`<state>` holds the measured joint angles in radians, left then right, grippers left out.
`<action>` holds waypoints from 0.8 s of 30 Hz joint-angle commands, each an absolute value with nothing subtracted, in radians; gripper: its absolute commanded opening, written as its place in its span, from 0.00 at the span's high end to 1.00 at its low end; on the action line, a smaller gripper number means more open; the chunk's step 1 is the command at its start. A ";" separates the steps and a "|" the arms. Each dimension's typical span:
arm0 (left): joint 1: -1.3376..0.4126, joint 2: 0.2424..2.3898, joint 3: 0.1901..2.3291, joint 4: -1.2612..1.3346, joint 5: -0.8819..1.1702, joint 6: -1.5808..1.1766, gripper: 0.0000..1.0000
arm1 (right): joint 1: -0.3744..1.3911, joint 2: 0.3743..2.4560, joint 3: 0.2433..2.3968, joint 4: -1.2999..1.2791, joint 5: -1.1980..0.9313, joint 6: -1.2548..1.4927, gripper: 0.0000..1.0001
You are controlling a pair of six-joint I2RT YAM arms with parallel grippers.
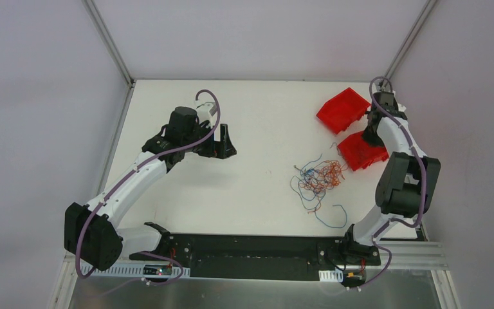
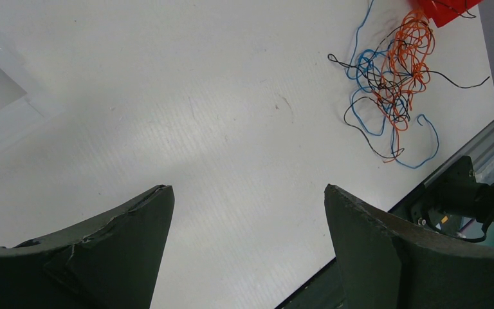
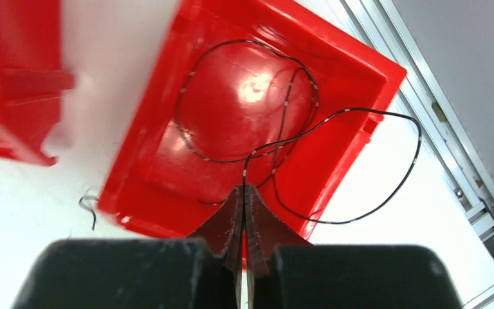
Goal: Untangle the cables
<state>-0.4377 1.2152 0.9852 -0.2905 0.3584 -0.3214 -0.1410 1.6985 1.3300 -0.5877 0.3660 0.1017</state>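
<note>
Right gripper (image 3: 244, 193): jaws pressed flat together, and a black cable (image 3: 244, 170) comes straight out of the tips, so it's pinched on that strand. From the pinch the strand curls up into a loop across the floor of the near red bin (image 3: 334, 84), swinging out over the bin's right-hand rim and back in on the way. A short dark scrap of wire (image 3: 90, 207) sits on the table just beside the bin's left corner. From above, that gripper (image 1: 371, 129) hangs over the near red bin (image 1: 362, 152), with the far red bin (image 1: 343, 109) just beyond it, both at the right side of the table (image 1: 251, 103).

Over to the left gripper (image 2: 247, 212): jaws spread wide, nothing between them, only bare table under the gap. It hovers (image 1: 222, 145) left of centre, well apart from the work.

And the cables (image 1: 321, 177): a bunched knot of orange, blue and black strands right of centre, near the near bin, with loose blue tails trailing toward the near edge. The left wrist view has the same knot (image 2: 392, 77) up in its far right corner.
</note>
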 commanded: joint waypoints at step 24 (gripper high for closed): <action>-0.532 1.275 0.974 -0.235 0.382 -0.399 0.11 | -0.202 1.643 1.252 -0.557 0.355 0.276 0.54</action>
